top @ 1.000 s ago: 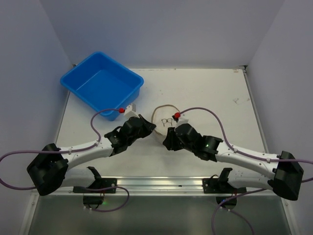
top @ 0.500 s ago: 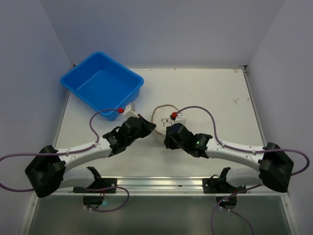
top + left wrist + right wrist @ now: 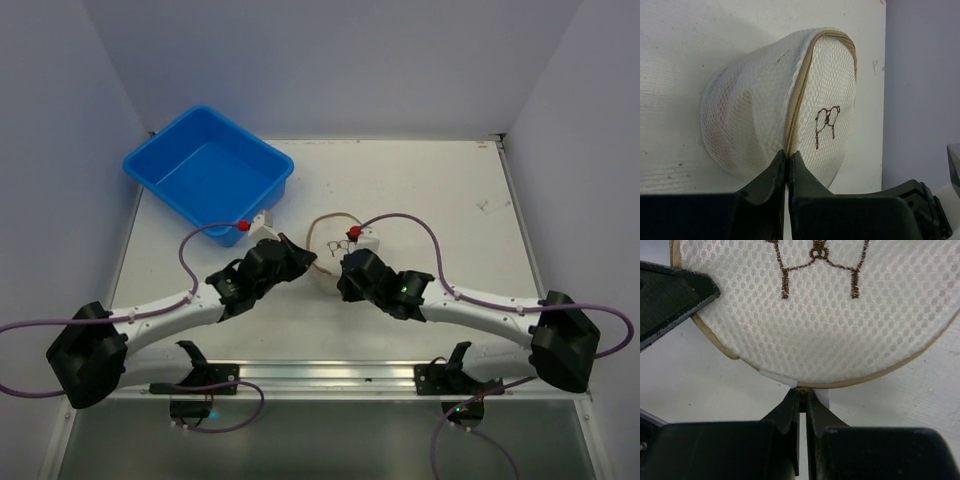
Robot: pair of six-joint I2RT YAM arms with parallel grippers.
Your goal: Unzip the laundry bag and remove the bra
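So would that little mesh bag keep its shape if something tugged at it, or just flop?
Probably both: the laundry bag holds its drum shape with both grippers holding it, and the rim seems stiffened, but the mesh looks soft enough to dent. It looks light, so it would likely slide on the smooth table unless pinned.

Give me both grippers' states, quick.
Left gripper: closed, pinching the laundry bag at its zipper seam.
Right gripper: closed on the bag's rim.

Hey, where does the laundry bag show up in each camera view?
Top external: laundry bag at picture centre.
Left wrist: laundry bag fills the middle.
Right wrist: laundry bag fills the top half.
Shared landmark: the bag's brown bra-outline mark, seen in all three.
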